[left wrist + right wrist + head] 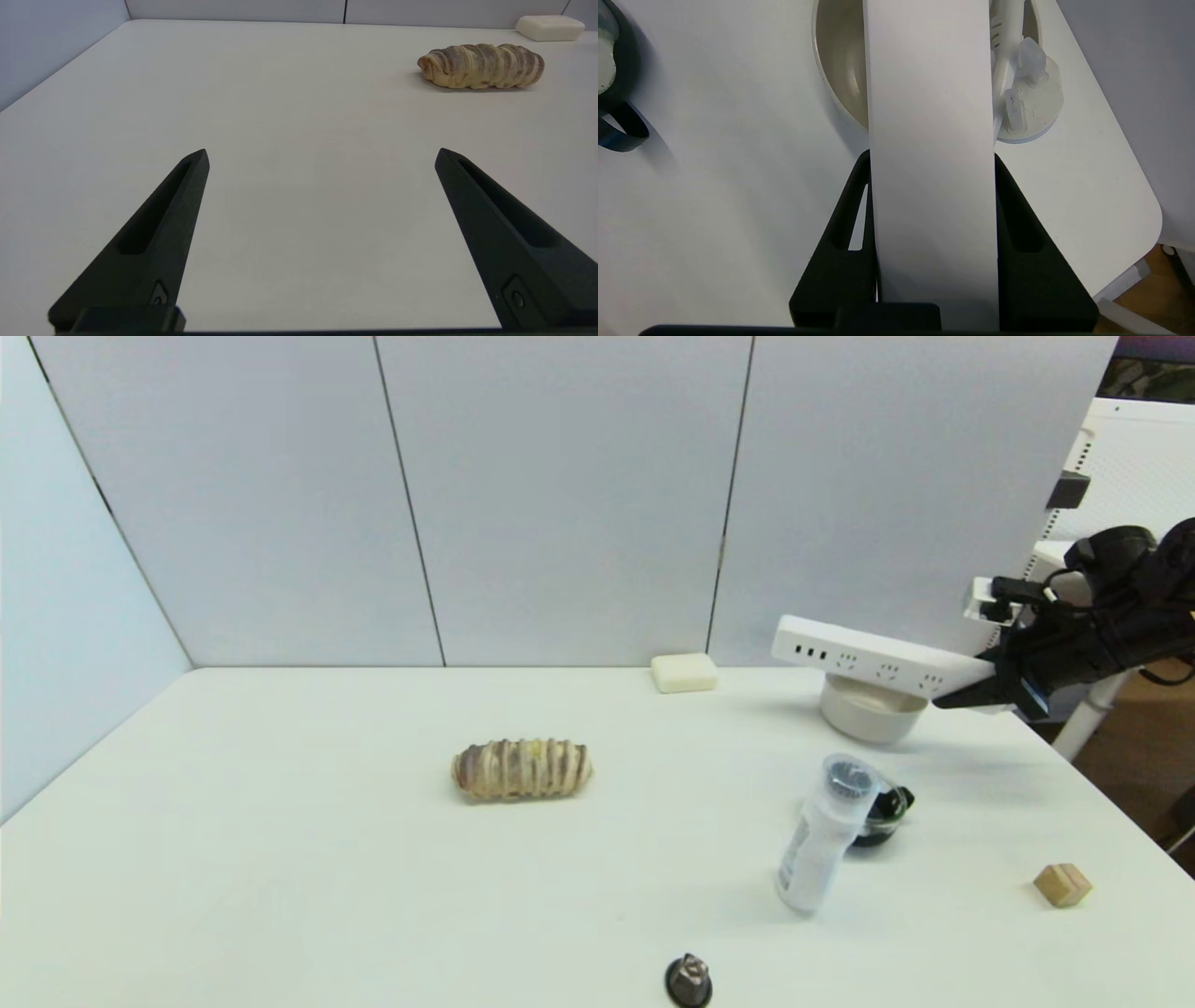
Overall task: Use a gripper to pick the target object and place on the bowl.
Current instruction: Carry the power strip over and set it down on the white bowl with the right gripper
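Nearest the head camera: small black round object (688, 981) with a metallic top, at the table's near edge.

Left to right across the white table (280, 859):

- Left gripper (322, 156), seen only in the left wrist view. Low over bare table, fingers (154, 228) spread wide, nothing between them.
- Striped bread roll (522, 768), mid-table, lying lengthwise, alone. Also shows in the left wrist view (481, 65).
- Cream soap-like block (684, 672), at the back edge against the wall panels.
- Clear plastic bottle (823, 835), upright with a slight tilt, right of centre. Just behind it, a small black glass dish (885, 812); touching or not, cannot tell.
- Power strip (878, 663), held in the air, tilted, its free end with USB ports higher and pointing left. It spans above the bowl (873, 709); whether it rests on the rim cannot be told. In the right wrist view the strip's plain face (931, 154) crosses over the bowl's opening (840, 70), its white plug (1027, 93) lying on the table beside the bowl.
- Right gripper (976, 693), at the table's right rear, clamped on the strip's right end; both fingers (840, 242) press its long sides.
- Small tan wooden block (1062, 885), near the right front edge, well apart from the rest.
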